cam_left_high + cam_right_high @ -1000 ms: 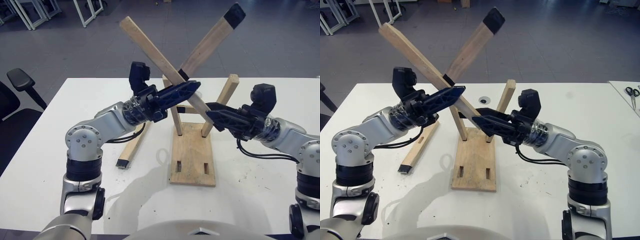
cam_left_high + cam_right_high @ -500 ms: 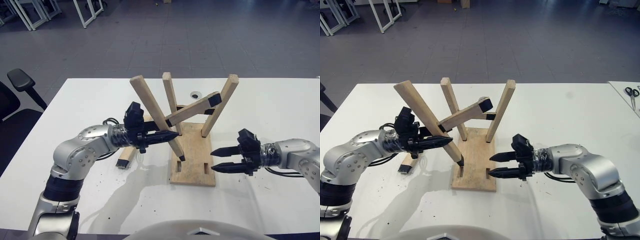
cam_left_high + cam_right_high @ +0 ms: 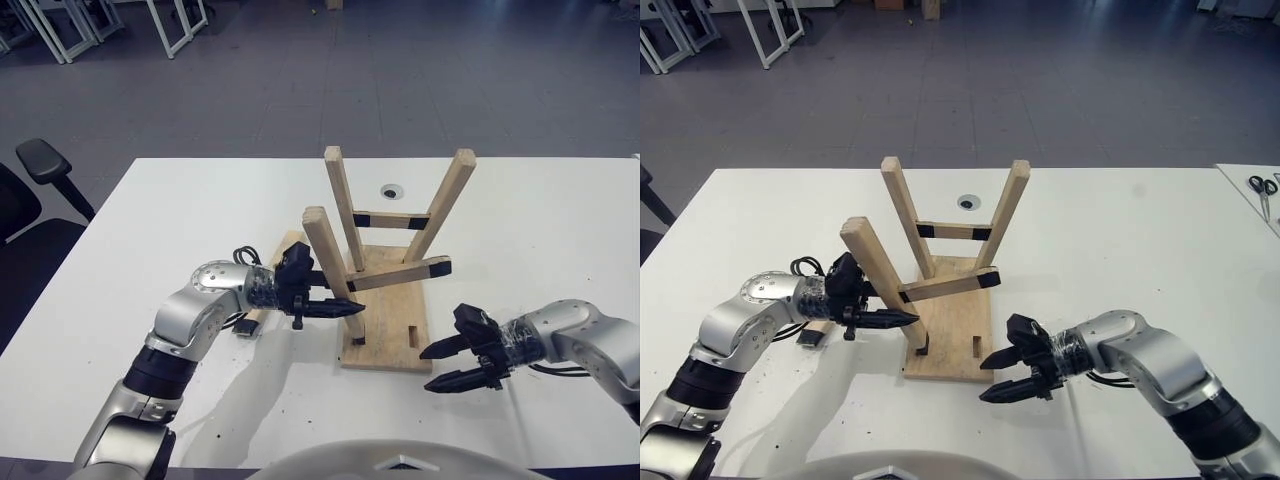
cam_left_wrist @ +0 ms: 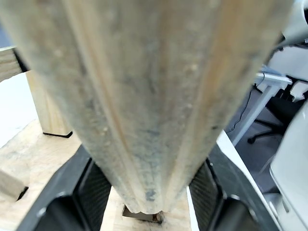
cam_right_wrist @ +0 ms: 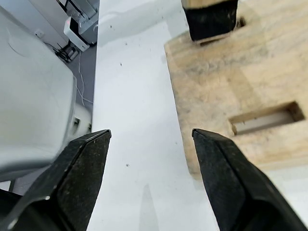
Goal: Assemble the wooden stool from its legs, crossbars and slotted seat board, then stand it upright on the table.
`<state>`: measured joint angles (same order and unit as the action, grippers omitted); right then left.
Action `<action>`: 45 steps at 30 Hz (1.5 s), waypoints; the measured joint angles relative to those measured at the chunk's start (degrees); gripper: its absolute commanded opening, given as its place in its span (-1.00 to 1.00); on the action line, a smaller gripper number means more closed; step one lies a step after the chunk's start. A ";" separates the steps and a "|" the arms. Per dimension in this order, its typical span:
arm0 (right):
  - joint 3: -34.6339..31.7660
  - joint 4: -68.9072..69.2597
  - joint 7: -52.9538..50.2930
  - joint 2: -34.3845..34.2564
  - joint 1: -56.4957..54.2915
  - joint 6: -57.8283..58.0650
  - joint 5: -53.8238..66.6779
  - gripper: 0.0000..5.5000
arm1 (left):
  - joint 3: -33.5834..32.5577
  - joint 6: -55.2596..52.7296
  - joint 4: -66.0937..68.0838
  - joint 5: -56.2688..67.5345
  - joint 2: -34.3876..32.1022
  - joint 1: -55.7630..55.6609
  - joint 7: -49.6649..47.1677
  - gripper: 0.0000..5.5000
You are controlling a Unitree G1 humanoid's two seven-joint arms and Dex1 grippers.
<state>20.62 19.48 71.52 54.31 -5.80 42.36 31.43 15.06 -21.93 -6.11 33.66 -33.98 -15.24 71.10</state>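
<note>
Stool leg planted at board's front slot, left gripper clamped on it

Seat board (image 3: 392, 322) lies flat on the white table (image 3: 150, 230), slotted face up. Two rear legs (image 3: 342, 205) stand in its far slots, leaning slightly apart towards their tops and tied together by a short crossbar (image 3: 390, 219) with black ends. The left gripper (image 3: 350, 309) grips the third leg (image 3: 328, 258) low down, its black fingers (image 4: 96, 192) pressed against opposite sides of the wood. That leg tilts back towards the robot's left, and its lower end meets the front-left slot of the board; how deeply it sits there cannot be told. A second crossbar (image 3: 400, 273) juts from the third leg towards the right, its black-tipped end near the foot of the right rear leg, contact unclear.

The right gripper (image 3: 428, 370) hovers low over the table just beside the board's front-right corner, fingers spread wide and holding nothing. The front-right slot (image 3: 412, 335) is open, close to those fingers. A loose wooden piece (image 3: 285, 245) with a black end lies flat on the table behind the left arm, to the left of the board.
</note>
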 measured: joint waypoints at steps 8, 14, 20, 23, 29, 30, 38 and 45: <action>2.66 -5.25 0.47 -3.27 -3.28 -5.74 -4.50 0.13 | 1.80 6.13 5.28 -3.82 -0.35 -2.58 3.16 -0.26; 3.67 -8.17 0.40 -4.91 -4.04 -8.36 -5.48 0.13 | 0.10 3.05 5.11 -3.22 -0.60 -2.19 2.39 -0.26; 4.49 -10.60 0.40 -5.04 -4.87 -12.30 -5.94 0.13 | -0.87 0.60 4.38 -3.22 -0.34 -2.21 2.17 -0.26; 4.64 -11.18 0.39 -5.04 -5.33 -12.91 -6.36 0.13 | 0.63 5.42 4.30 -5.77 -0.33 -2.42 2.31 -0.26; 4.68 -11.06 -1.27 -5.07 -5.29 -13.49 -6.62 0.13 | 5.35 14.13 6.78 -12.99 0.71 -3.23 -0.55 -0.26; 4.62 -10.91 -1.55 -5.07 -5.13 -13.51 -6.62 0.13 | 5.51 14.15 6.86 -13.04 0.71 -3.29 -0.63 -0.26; -4.23 -3.95 -8.73 -4.33 3.40 -9.90 -4.02 0.13 | 6.75 17.29 4.98 -14.17 0.64 -0.82 -5.00 -0.26; -17.53 2.02 -12.54 -0.21 7.08 -3.97 -0.77 0.13 | 8.35 17.90 0.39 -16.54 -0.07 1.80 -12.08 -0.26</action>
<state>3.09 21.50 58.98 54.10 1.28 38.39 30.66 23.41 -4.03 -5.72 17.12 -34.05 -13.44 59.02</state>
